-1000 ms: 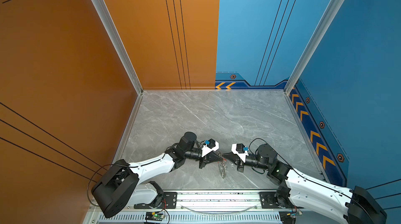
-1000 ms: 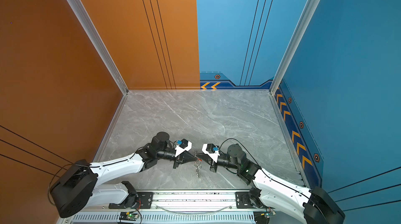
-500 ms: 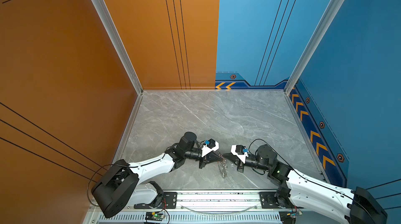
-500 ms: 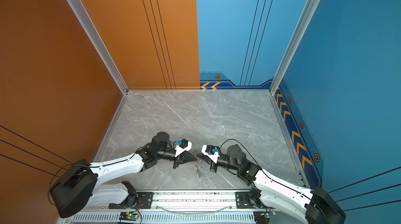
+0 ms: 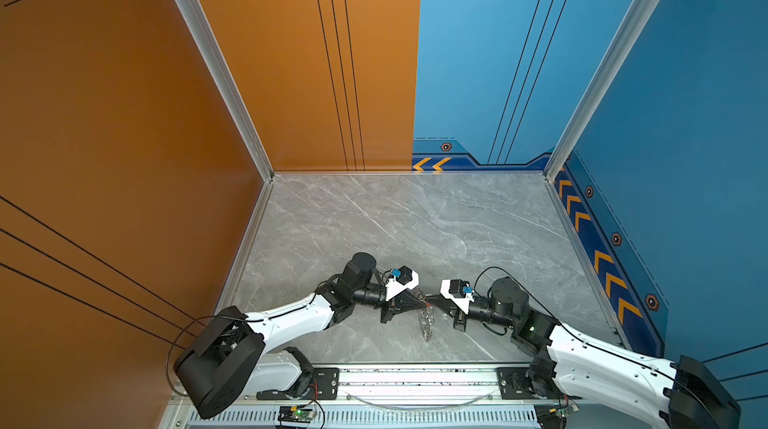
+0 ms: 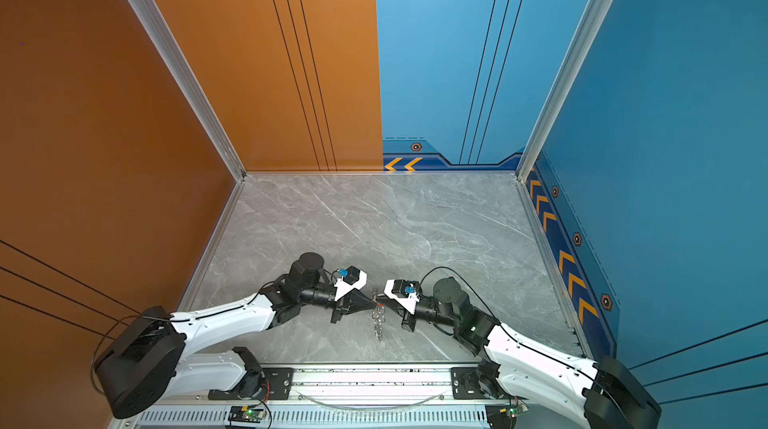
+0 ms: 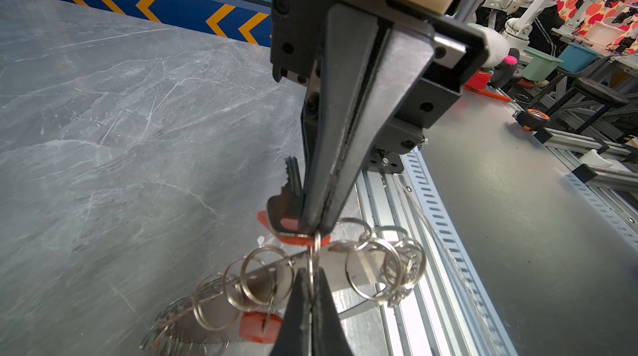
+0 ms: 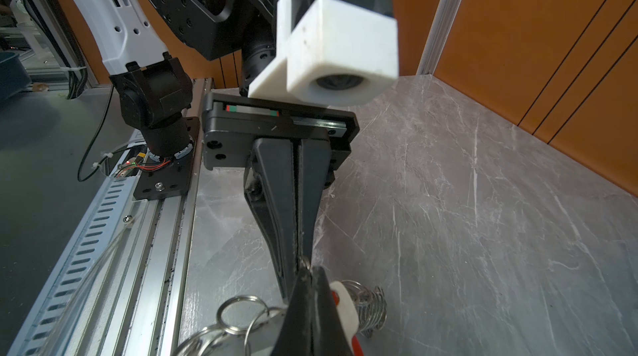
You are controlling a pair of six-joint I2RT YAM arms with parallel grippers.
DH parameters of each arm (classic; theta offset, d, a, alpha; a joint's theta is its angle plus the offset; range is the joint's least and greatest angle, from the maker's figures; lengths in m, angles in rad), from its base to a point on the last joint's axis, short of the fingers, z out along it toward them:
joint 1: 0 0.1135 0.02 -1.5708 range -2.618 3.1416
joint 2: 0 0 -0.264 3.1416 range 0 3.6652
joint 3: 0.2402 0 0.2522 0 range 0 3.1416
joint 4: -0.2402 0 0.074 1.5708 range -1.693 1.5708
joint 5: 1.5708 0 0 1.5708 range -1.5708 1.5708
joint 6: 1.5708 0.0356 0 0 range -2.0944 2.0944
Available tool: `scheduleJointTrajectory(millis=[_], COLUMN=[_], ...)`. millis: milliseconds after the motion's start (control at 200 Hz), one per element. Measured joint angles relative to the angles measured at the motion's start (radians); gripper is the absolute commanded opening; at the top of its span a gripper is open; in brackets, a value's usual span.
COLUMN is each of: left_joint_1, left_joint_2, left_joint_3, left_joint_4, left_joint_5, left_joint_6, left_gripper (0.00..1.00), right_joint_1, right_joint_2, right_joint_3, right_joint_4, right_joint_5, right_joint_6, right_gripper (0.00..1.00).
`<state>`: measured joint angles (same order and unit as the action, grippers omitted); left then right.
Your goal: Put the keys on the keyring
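The keyring (image 5: 427, 325) is a chain of silver split rings (image 7: 257, 280) on a flat band, hanging near the table's front middle in both top views (image 6: 378, 323). My left gripper (image 7: 312, 273) is shut on one split ring (image 7: 313, 254). My right gripper (image 8: 308, 269) meets it tip to tip, shut on a silver key (image 7: 290, 195) by its orange-red tag (image 7: 293, 233). The tag's white back (image 8: 345, 306) shows beside my right fingers. Another orange-red tag (image 7: 260, 326) lies under the rings; whether its key is threaded I cannot tell. The tips (image 5: 424, 305) touch above the marble.
An aluminium rail (image 5: 415, 381) with both arm bases runs along the table's front edge, just in front of the hanging rings. An orange wall (image 5: 124, 156) closes the left side, a half orange, half blue wall closes the back, and a blue wall closes the right. The grey marble table (image 5: 415, 219) stretches toward the back.
The right gripper has sunk slightly. The left arm and the hanging rings have stayed put.
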<state>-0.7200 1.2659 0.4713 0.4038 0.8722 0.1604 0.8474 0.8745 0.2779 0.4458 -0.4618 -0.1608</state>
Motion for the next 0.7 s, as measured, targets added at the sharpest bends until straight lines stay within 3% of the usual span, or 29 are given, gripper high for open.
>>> scheduleJointTrajectory(millis=[265, 701], left_joint_1=[0.001, 0.013], left_joint_2=[-0.001, -0.001], left_joint_3=[0.000, 0.000], left_joint_4=[-0.001, -0.004], left_joint_5=[0.000, 0.014], left_joint_6=[-0.008, -0.053], left_gripper=[0.00, 0.00], right_joint_1=[0.040, 0.168], right_joint_2=[-0.021, -0.085], right_joint_3=[0.008, -0.002], right_joint_4=[-0.037, -0.113], right_joint_5=[0.049, 0.240], right_joint_6=[-0.042, -0.212], right_gripper=[0.00, 0.00])
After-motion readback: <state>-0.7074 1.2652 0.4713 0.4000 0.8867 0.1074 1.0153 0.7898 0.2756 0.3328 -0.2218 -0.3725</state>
